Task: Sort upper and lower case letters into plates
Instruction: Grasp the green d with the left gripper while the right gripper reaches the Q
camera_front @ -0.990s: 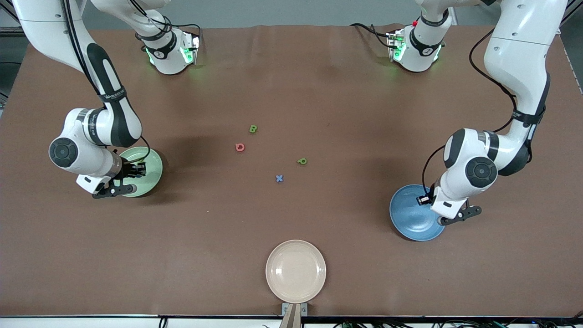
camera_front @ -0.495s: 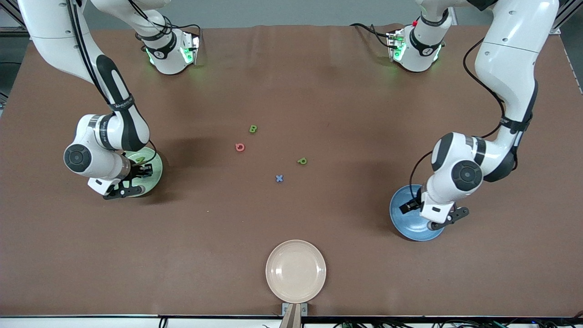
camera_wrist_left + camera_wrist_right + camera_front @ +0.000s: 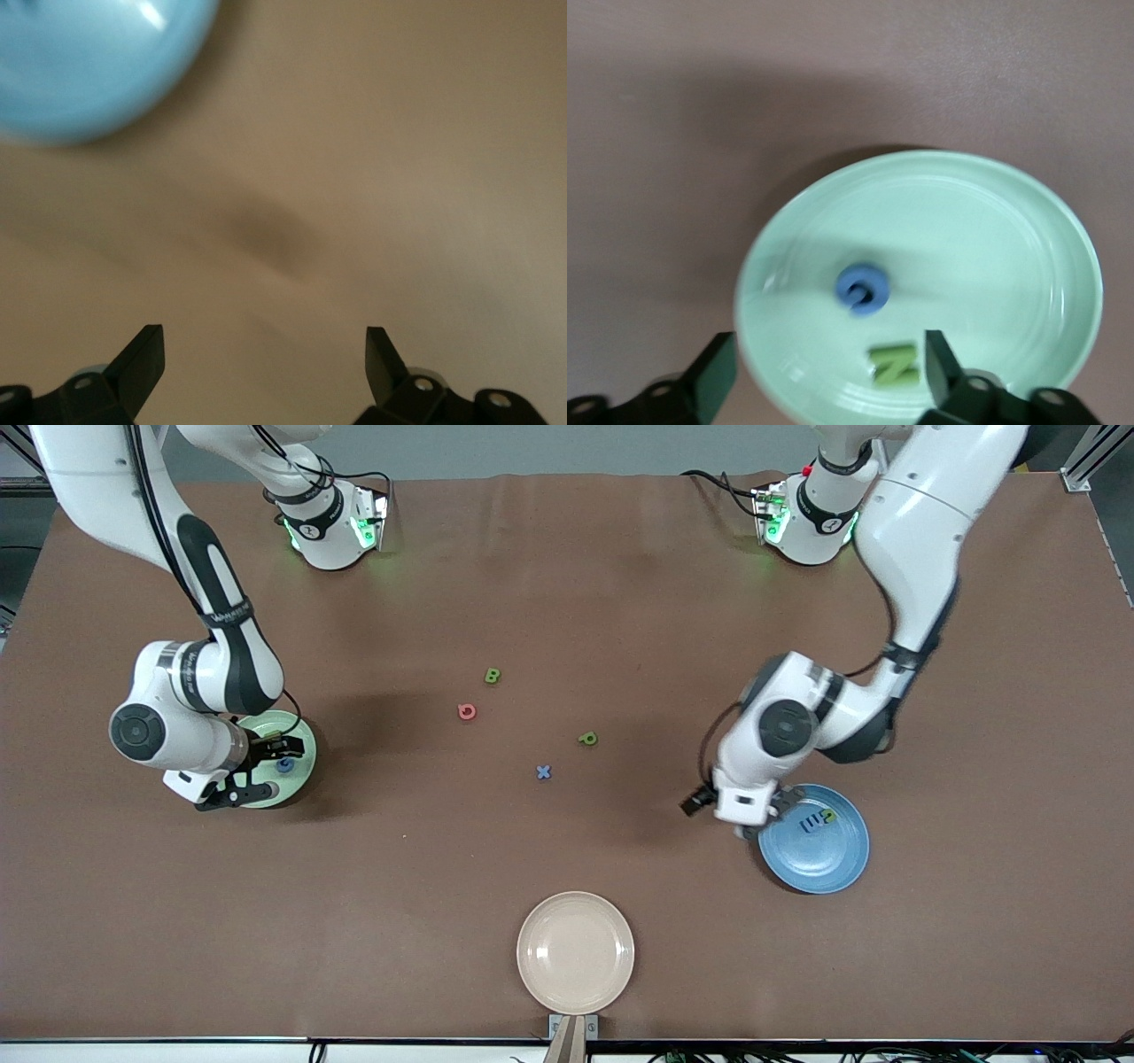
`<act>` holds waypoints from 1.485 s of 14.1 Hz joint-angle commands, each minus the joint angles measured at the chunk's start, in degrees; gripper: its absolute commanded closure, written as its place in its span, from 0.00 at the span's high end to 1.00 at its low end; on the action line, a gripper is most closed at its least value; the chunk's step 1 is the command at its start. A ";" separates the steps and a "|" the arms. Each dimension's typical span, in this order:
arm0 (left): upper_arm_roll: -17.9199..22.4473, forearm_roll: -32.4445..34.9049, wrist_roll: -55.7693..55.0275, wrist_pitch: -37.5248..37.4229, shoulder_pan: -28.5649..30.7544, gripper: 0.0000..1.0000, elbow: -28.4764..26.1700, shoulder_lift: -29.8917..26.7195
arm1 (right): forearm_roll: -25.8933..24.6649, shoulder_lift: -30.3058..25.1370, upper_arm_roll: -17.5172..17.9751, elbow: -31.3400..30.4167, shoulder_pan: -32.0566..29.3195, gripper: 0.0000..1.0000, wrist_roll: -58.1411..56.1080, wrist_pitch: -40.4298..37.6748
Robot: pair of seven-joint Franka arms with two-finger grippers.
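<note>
The mint green plate (image 3: pixel 301 744) holds a blue G (image 3: pixel 285 764) and, in the right wrist view, a green N (image 3: pixel 893 365) beside the G (image 3: pixel 862 290). My right gripper (image 3: pixel 257 772) hangs open and empty over this plate (image 3: pixel 992 230). The blue plate (image 3: pixel 819 859) holds a blue m (image 3: pixel 811 825) and a green u (image 3: pixel 829 815). My left gripper (image 3: pixel 718 815) is open and empty over bare table beside the blue plate (image 3: pixel 80 62). A green B (image 3: pixel 493 676), a red round letter (image 3: pixel 467 711), a green p (image 3: pixel 587 738) and a blue x (image 3: pixel 543 772) lie mid-table.
A cream-beige plate (image 3: pixel 576 952) sits at the table's edge nearest the front camera. The two arm bases stand along the edge farthest from it. The brown table (image 3: pixel 567 584) is bare between the letters and the bases.
My left arm has swung off the blue plate toward the table's middle, uncovering the m and u. My right gripper shifted a little over the mint plate, and the G now shows.
</note>
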 commanded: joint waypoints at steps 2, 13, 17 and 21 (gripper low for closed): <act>0.55 1.13 -13.75 1.23 -8.55 1.00 0.33 1.24 | -0.07 -6.86 0.33 -2.61 7.38 1.00 14.76 -5.18; 4.24 3.50 -36.11 6.78 -20.25 0.68 6.47 8.54 | 3.80 -8.19 0.42 -7.00 29.53 1.00 23.06 4.62; 4.33 3.68 -37.08 6.34 -21.05 0.64 5.78 8.45 | 3.80 -4.42 0.42 -10.26 35.08 1.00 22.88 15.63; 4.50 3.68 -37.78 6.34 -21.05 0.62 5.78 8.72 | 3.80 -2.57 0.42 -10.26 36.05 1.00 22.09 17.04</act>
